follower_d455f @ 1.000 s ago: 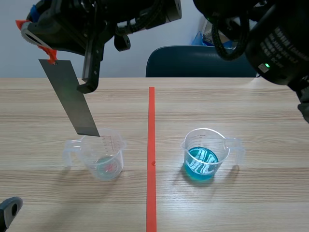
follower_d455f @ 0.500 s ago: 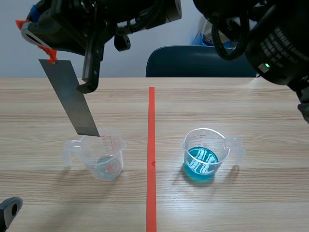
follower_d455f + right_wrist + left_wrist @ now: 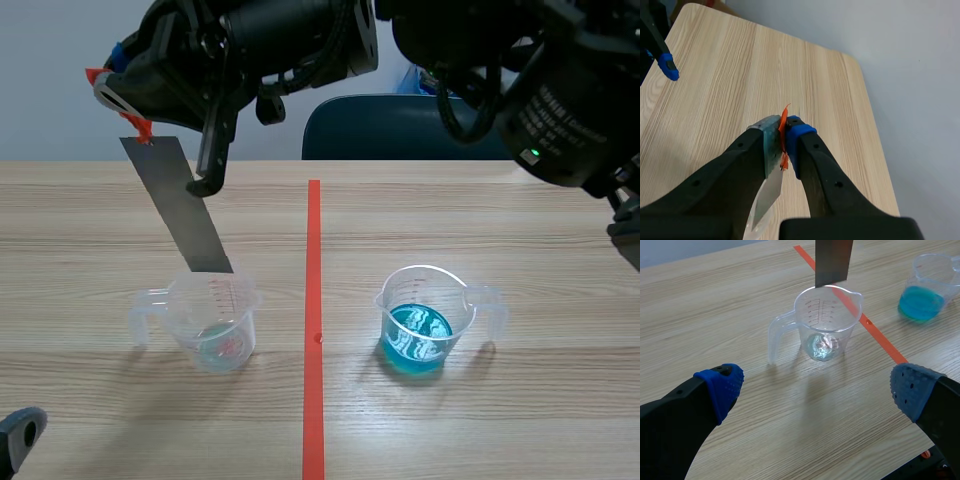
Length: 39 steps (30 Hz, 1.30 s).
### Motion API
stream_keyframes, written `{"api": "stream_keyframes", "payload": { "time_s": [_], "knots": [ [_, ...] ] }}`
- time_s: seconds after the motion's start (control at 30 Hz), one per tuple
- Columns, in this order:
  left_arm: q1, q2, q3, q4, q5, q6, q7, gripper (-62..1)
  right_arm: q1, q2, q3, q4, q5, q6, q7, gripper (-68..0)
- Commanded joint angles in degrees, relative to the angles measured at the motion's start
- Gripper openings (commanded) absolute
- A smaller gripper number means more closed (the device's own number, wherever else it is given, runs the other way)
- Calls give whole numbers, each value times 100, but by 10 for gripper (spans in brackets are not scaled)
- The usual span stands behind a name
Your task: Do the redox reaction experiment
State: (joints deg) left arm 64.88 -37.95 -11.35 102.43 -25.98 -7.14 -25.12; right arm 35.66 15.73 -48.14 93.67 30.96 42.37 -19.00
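A grey metal strip (image 3: 185,205) with an orange tag hangs tilted from my right gripper (image 3: 125,100), which is shut on its top end and reaches in high across the left half of the table. The strip's lower edge (image 3: 831,277) is level with the rim of a clear measuring beaker (image 3: 212,320) that has a little pale liquid at its bottom. A second beaker (image 3: 425,320), holding blue liquid, stands right of the red tape line. My left gripper (image 3: 815,390) is open, low in front of the clear beaker (image 3: 827,322).
A dark blue chair back (image 3: 410,128) stands behind the table's far edge. The red tape line (image 3: 314,330) runs down the middle of the table. Bare wood lies around both beakers.
The right arm has carried the strip to the right and slightly down, so its lower end now sits over the clear beaker's middle instead of its left rim. The left gripper has stayed put.
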Motion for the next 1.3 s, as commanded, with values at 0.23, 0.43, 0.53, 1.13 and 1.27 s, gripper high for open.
{"api": "stream_keyframes", "payload": {
  "time_s": [0.23,0.43,0.53,1.13,1.27],
  "knots": [
    [-28,15,-9,94,-22,-7,-83,14,116,-20,-144,-511,-146,35,673,-669],
    [-28,15,-9,94,-22,-7,-83,14,116,-20,-295,-901,-254,35,1049,-669],
    [-28,15,-9,94,-22,-7,-83,14,114,-17,-332,-1123,-258,35,1228,-669],
    [-28,15,-9,94,-22,-7,-83,14,114,-17,-710,-2212,-1541,35,3101,-669],
    [-28,15,-9,94,-22,-7,-83,14,52,-20,-750,-2216,-1899,35,3388,-669]
  ]
}}
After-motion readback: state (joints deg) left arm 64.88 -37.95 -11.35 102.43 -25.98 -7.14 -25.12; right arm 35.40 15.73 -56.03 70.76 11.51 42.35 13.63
